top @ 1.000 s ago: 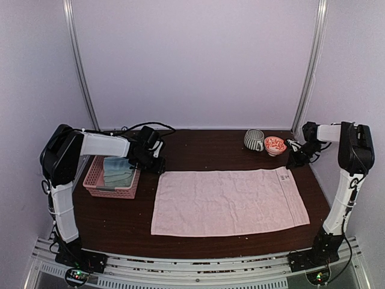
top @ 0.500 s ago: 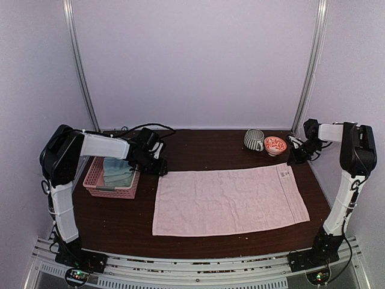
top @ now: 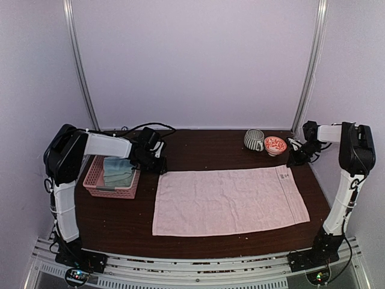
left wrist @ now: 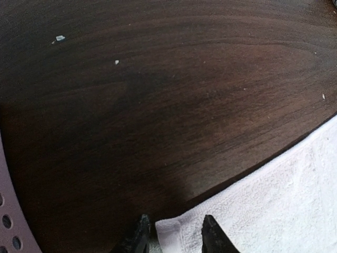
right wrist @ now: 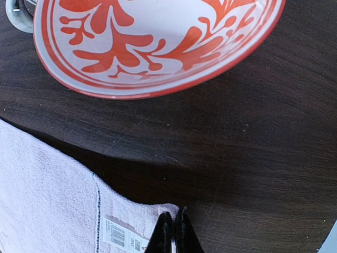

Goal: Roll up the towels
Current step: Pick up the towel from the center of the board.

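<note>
pink towel (top: 228,201) flat mid-table, no roll begun. left gripper (left wrist: 172,234) jaws apart astride its 10 o'clock corner. right gripper (right wrist: 173,232) tips together at the 2 o'clock corner. all rolling left, i judge.

Dark wooden table (top: 198,144), pink towel (top: 228,201) spread flat at centre, pink perforated basket (top: 96,180) at 9 o'clock, striped mug (top: 253,139) and red-patterned bowl (top: 275,145) side by side at 1 o'clock.

Top view overlooks the dark wooden surface (top: 198,144); wrist views (close-up) share corners of the pink terry towel (top: 228,201).
</note>
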`<state>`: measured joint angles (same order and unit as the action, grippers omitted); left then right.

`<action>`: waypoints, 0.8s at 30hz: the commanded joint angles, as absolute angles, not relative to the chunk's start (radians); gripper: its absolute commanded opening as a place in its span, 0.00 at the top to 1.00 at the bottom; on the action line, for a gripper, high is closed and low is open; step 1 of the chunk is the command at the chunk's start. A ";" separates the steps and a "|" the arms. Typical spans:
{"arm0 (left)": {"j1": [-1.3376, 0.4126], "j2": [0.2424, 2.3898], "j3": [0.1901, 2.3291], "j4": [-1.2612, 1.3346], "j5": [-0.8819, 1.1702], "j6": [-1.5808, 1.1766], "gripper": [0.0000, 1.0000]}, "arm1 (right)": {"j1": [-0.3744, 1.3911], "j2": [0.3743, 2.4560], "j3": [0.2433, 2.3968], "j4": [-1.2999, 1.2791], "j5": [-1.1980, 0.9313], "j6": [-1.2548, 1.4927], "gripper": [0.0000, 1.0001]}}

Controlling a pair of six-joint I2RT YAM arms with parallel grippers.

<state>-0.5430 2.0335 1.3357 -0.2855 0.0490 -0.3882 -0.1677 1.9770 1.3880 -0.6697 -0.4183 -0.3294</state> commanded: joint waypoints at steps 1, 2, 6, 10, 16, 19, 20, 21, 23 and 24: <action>-0.537 2.082 1.369 -0.281 0.066 -0.388 0.66 | -0.161 1.989 1.384 -0.667 -0.413 -0.333 1.00; -0.536 2.085 1.369 -0.281 0.066 -0.388 0.66 | -0.161 1.991 1.384 -0.667 -0.413 -0.332 1.00; -0.537 2.096 1.369 -0.290 0.066 -0.384 0.67 | -0.161 1.997 1.387 -0.670 -0.416 -0.334 1.00; -0.536 2.103 1.368 -0.298 0.063 -0.378 0.76 | -0.161 2.000 1.388 -0.670 -0.418 -0.335 1.00; -0.536 2.105 1.372 -0.294 0.089 -0.367 0.93 | -0.161 2.003 1.386 -0.671 -0.421 -0.336 1.00; -0.536 2.082 1.361 -0.279 0.092 -0.363 1.00 | -0.161 2.003 1.385 -0.672 -0.423 -0.336 1.00; -0.536 2.071 1.355 -0.270 0.093 -0.360 1.00 | -0.161 2.003 1.385 -0.672 -0.424 -0.336 1.00; -0.537 2.058 1.351 -0.262 0.094 -0.358 1.00 | -0.161 2.003 1.386 -0.672 -0.427 -0.336 1.00; -0.536 2.031 1.347 -0.254 0.092 -0.352 1.00 | -0.161 2.001 1.388 -0.674 -0.433 -0.336 1.00; -0.537 2.015 1.345 -0.249 0.087 -0.349 1.00 | -0.161 2.000 1.390 -0.675 -0.438 -0.336 1.00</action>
